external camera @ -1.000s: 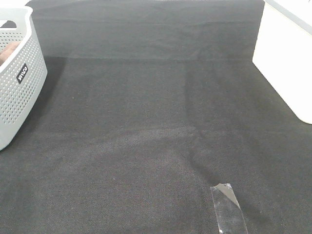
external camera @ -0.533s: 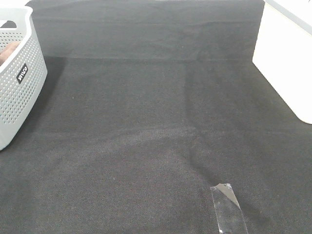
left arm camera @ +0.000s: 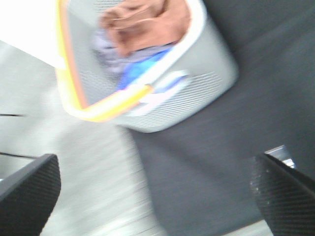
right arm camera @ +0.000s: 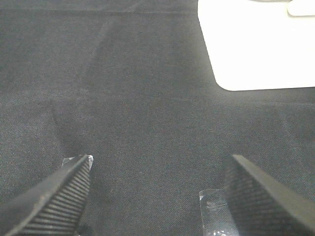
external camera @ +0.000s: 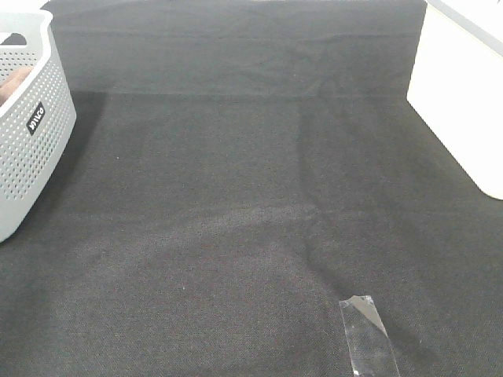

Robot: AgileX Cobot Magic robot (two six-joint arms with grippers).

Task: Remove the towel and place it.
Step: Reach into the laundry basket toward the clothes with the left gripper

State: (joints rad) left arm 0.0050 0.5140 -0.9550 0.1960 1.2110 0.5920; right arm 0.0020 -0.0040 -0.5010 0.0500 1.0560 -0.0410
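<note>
The reddish-brown towel [left arm camera: 147, 22] lies bunched in a grey perforated basket [left arm camera: 202, 88], on top of blue and lilac cloth. From the high camera only a sliver of the towel [external camera: 14, 82] shows inside the basket [external camera: 31, 157] at the left edge. My left gripper [left arm camera: 157, 196] hangs open and empty, some way off from the basket; the view is blurred by motion. Over the black table cloth [external camera: 251, 196] my right gripper [right arm camera: 157, 191] is open with nothing between its fingers. Neither arm appears in the high view.
A white surface [external camera: 464, 102] borders the cloth on the right. A strip of clear tape [external camera: 365, 334] is stuck on the cloth near the front. The basket has an orange rim [left arm camera: 74, 88] on one side.
Nothing has visibly moved in the high view.
</note>
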